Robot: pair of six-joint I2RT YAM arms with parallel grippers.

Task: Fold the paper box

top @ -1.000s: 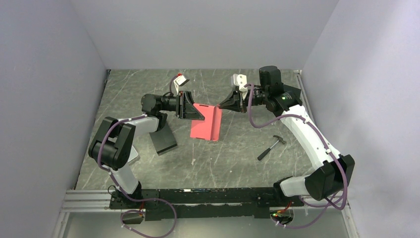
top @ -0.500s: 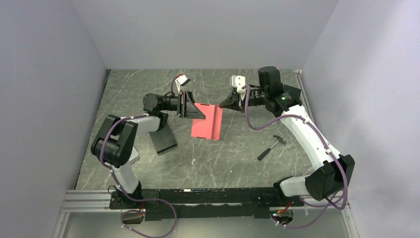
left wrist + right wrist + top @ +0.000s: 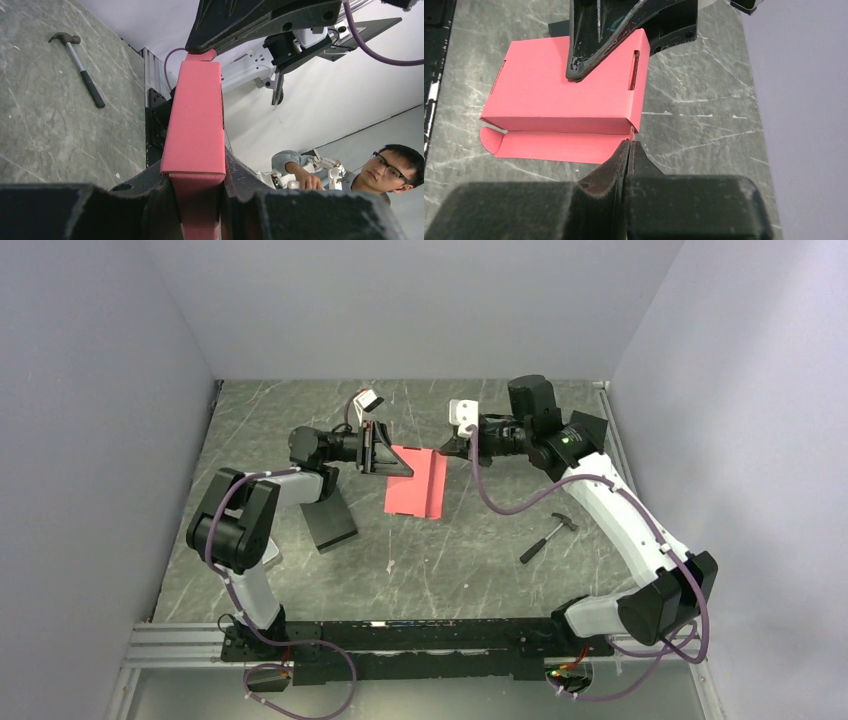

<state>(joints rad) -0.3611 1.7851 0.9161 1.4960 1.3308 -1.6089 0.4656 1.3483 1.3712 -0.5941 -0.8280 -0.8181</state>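
Red-pink card, the paper box [image 3: 418,485] is at the middle of the grey table [image 3: 450,560], between the two arms. It is partly folded into a flat sleeve, with one long flap [image 3: 549,148] loose along its side. The left gripper [image 3: 386,454] clamps the box's left end, and the card fills the gap between its fingers. The right gripper [image 3: 629,150] has its jaws pressed together. Its tip touches the corner of the box beside the loose flap, the upper right corner in the top view; whether a sliver of card is caught there I cannot tell. A hammer [image 3: 547,537] lies to the right of the box, well apart from it. A black box [image 3: 330,522] lies by the left arm. In the left wrist view a man with glasses [image 3: 392,167] shows beyond the table.
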